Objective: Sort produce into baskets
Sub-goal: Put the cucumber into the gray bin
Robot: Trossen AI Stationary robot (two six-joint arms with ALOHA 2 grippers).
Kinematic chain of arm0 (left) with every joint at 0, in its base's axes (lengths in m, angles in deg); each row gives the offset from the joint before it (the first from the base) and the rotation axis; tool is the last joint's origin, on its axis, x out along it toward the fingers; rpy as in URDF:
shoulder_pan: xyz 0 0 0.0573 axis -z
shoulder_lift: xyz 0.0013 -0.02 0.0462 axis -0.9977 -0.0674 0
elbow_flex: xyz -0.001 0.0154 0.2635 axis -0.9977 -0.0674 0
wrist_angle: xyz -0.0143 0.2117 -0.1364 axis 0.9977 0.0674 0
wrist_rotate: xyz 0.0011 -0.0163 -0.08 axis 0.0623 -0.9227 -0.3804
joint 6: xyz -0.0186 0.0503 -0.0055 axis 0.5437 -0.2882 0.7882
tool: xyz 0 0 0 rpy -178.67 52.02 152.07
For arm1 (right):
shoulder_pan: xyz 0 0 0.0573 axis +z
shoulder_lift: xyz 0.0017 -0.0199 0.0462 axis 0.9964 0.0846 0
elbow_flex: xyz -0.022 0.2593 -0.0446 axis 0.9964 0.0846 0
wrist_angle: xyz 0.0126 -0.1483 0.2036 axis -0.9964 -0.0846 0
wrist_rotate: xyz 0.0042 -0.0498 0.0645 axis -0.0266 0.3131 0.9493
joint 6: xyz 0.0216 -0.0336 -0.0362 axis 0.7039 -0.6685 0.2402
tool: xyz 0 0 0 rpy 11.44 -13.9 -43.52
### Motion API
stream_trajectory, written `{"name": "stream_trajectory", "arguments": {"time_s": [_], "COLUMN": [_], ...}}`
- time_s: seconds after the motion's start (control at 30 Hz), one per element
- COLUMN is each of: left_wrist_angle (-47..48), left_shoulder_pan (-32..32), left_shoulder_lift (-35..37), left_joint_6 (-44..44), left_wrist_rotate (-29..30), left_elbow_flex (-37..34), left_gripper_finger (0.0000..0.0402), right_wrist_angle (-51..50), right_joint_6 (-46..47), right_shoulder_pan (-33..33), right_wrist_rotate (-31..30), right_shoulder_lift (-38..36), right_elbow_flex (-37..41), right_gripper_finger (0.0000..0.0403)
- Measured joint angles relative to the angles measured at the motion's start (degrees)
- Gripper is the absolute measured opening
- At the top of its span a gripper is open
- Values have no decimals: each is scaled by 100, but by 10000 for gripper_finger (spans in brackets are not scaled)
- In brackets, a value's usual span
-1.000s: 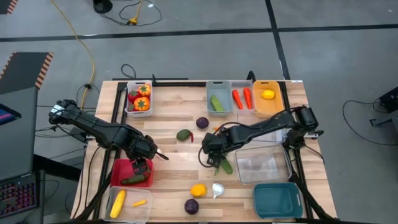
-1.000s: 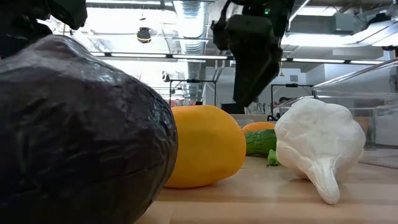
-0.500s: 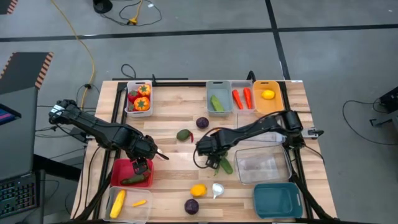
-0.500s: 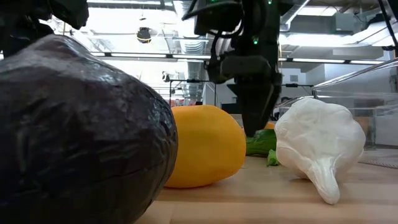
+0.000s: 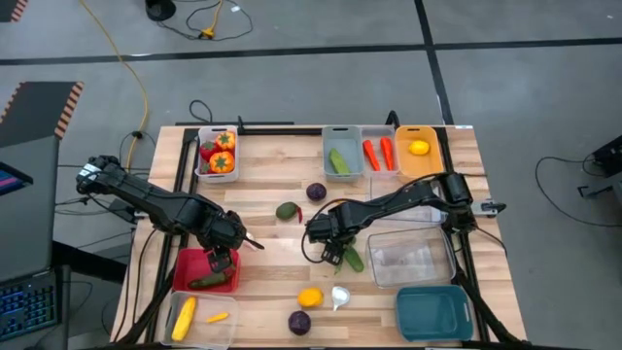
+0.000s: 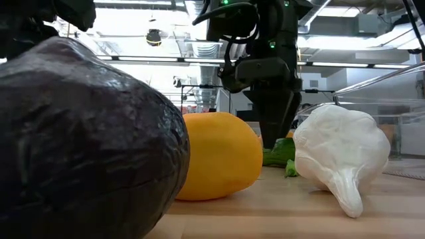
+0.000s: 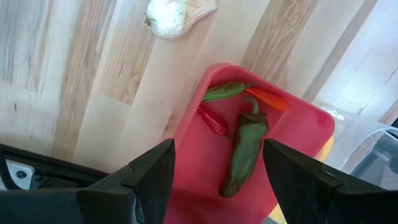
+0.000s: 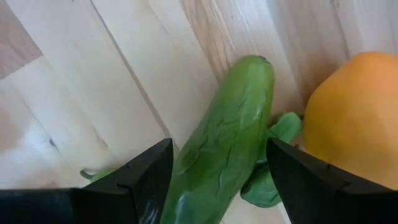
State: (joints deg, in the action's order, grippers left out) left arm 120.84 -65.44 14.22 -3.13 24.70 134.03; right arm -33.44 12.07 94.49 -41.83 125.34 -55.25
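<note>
The right gripper (image 8: 214, 186) hangs open, empty, cucumber (image 8: 219, 149) between its fingers; looks light, stiff, slick, so mid-body's the grab.

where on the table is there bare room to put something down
Bare wood runs between the tomato bin and the cucumber bin. The front middle is crowded: lemon, garlic, purple round.

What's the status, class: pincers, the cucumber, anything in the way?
Right pincer open, straddling the cucumber. Left pincer open above the red basket. Orange fruit crowds the cucumber's far end.
</note>
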Motion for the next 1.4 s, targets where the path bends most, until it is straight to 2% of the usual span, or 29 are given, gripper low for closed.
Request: {"name": "stream_trajectory", "arguments": {"time_s": [0.23, 0.57, 0.67, 1.0, 1.4], "left_wrist_angle": [-6, -10, -12, -11, -10], "left_shoulder_pan": [-1, -1, -1, -1, -1], "left_shoulder_lift": [0, 0, 0, 0, 0], "left_joint_6": [0, 1, 1, 1, 2], "left_wrist_rotate": [3, 3, 3, 1, 1], "left_elbow_flex": [0, 0, 0, -2, -4], "left_gripper_finger": [230, 230, 230, 230, 230], "right_wrist_angle": [119, 229, 255, 189, -100], "right_joint_6": [0, 0, 0, -71, -652], "right_shoulder_pan": [0, -2, -2, -2, -81], "right_wrist_rotate": [11, 25, 24, 27, 26], "right_shoulder_lift": [0, -17, -17, 8, 11], "right_elbow_flex": [86, 220, 223, 47, -894], "right_gripper_finger": [262, 160, 141, 142, 138]}}
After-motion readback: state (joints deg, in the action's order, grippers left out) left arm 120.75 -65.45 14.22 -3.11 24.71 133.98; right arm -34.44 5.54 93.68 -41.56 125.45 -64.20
